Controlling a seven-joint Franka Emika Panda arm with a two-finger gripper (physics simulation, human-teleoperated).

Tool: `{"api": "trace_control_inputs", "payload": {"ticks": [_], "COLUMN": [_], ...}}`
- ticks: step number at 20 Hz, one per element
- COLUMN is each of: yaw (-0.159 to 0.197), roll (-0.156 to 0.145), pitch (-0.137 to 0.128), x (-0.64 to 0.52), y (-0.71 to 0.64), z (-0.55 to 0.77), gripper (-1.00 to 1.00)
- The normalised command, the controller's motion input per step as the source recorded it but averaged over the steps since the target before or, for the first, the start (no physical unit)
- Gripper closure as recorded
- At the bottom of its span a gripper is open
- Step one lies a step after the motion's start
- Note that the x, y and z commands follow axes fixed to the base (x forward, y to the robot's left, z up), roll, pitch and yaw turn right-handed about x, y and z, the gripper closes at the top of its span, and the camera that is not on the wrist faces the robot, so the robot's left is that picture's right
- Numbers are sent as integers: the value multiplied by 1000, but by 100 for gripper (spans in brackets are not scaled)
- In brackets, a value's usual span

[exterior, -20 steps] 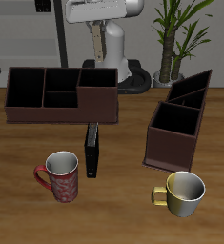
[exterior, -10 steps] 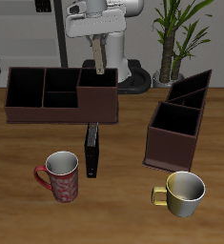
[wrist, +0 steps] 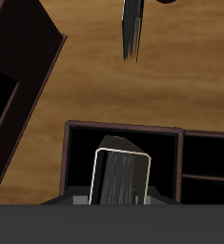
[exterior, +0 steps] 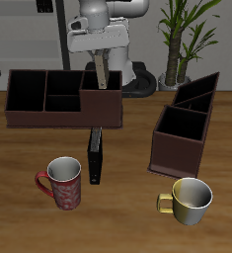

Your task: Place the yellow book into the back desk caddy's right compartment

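The yellow book (exterior: 104, 73) hangs upright with my gripper (exterior: 101, 57) shut on its upper end. Its lower end is right over the opening of the right compartment (exterior: 101, 109), the redder, taller-walled end section of the back desk caddy (exterior: 29, 115). In the wrist view the book (wrist: 121, 176) appears end-on, framed by that compartment's walls (wrist: 68, 162) and black floor. Whether the book touches the floor I cannot tell.
A slim black book (exterior: 95, 156) stands on the table in front of the back caddy, and also appears as the black book (wrist: 132, 29) in the wrist view. A second caddy with slanted dividers (exterior: 182, 128), a red mug (exterior: 63, 184), a gold mug (exterior: 191, 201) and a potted plant (exterior: 184, 40) stand around.
My gripper has come down and slightly forward with the yellow book, bringing its lower end from above the caddy's back wall to the right compartment's opening.
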Motion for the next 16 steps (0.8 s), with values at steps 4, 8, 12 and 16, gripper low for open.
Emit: {"api": "trace_control_inputs", "payload": {"ticks": [4, 8, 12, 16], "yaw": [-14, -21, -31, -27], "roll": [5, 2, 22, 33], "pitch": [36, 28, 70, 89], "x": [63, 49, 61, 56], "y": [8, 9, 23, 11], "z": [-298, -195, -370, -291], "gripper": [100, 100, 100, 100]}}
